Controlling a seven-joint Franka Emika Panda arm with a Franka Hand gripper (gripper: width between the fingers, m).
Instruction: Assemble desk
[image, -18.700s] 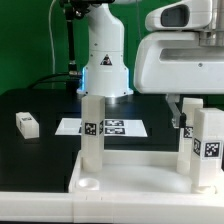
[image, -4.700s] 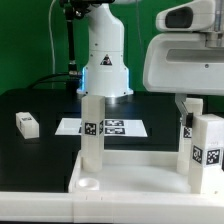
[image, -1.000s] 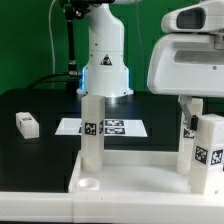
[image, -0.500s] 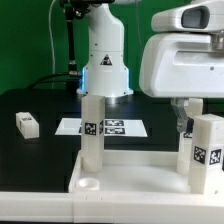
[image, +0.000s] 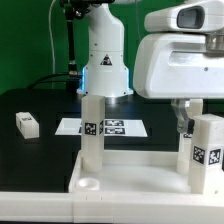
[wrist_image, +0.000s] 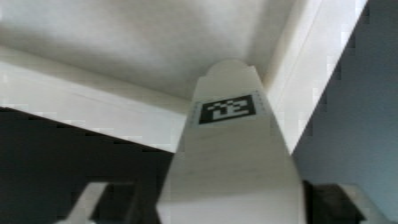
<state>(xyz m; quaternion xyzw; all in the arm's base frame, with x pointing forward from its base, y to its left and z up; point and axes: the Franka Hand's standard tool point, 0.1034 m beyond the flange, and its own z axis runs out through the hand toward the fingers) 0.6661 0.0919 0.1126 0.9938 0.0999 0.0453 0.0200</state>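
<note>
The white tabletop (image: 130, 178) lies at the front with a leg (image: 93, 130) standing in its corner on the exterior view's left. Two more tagged legs (image: 207, 150) stand at the exterior view's right. My gripper (image: 188, 118) hangs over them, its big white hand filling the upper right. In the wrist view a leg (wrist_image: 226, 120) with a tag rises between my fingers (wrist_image: 98, 205), and the gripper (wrist_image: 217, 205) straddles its near end. A dark gap shows on one side, so the jaws look open. A fourth leg (image: 27, 124) lies loose on the black table.
The marker board (image: 102, 127) lies flat behind the standing leg. The arm's white base (image: 105, 60) rises at the back centre, before a green backdrop. In the wrist view the tabletop's rim (wrist_image: 107, 85) runs beyond the leg.
My hand has turned a little over the right-hand legs. The front right-hand leg has turned and sunk lower; the other legs and tabletop have not moved.
</note>
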